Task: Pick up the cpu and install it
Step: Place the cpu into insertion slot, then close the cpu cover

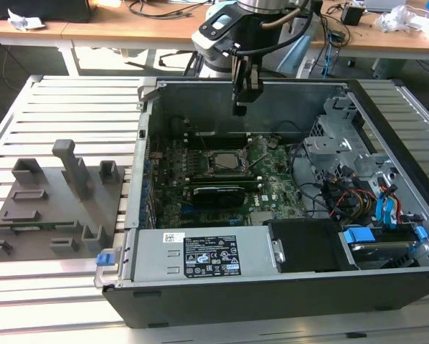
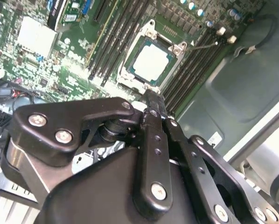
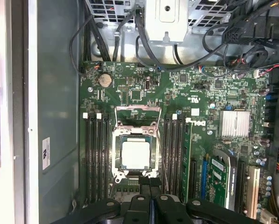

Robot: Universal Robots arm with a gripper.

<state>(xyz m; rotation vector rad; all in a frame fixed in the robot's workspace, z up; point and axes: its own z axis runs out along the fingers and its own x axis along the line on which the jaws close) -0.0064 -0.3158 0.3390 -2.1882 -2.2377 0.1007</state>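
The black metal end effector (image 1: 241, 107) hangs inside the open dark-grey computer case (image 1: 272, 294), above the board and touching nothing. In both wrist views its two slim fingers (image 3: 144, 183) lie pressed together with no gap between them and nothing held; bolted black linkage bars spread out behind them (image 2: 152, 96).

The small flat square cpu (image 3: 136, 155), with its pale silvery metal top and thin darker rim, lies flat in the black-framed square socket (image 3: 116, 154) on the green motherboard (image 3: 200, 88). It sits apart from the fingertips. In the exterior view the cpu (image 1: 227, 161) is below the end effector and nearer the camera. A thin bare-metal retaining frame (image 3: 136, 108) stands folded back just beside the socket.

Long black memory slots (image 3: 97, 158) run along both sides of the socket. A ribbed silver heatsink block (image 3: 234, 123) and a round silver coin cell (image 3: 105, 79) sit elsewhere on the board.

The case rests on a slatted pale-metal surface (image 1: 64, 100). Matte grey plastic fixture blocks (image 1: 57, 204) lie on it towards the exterior view's left.
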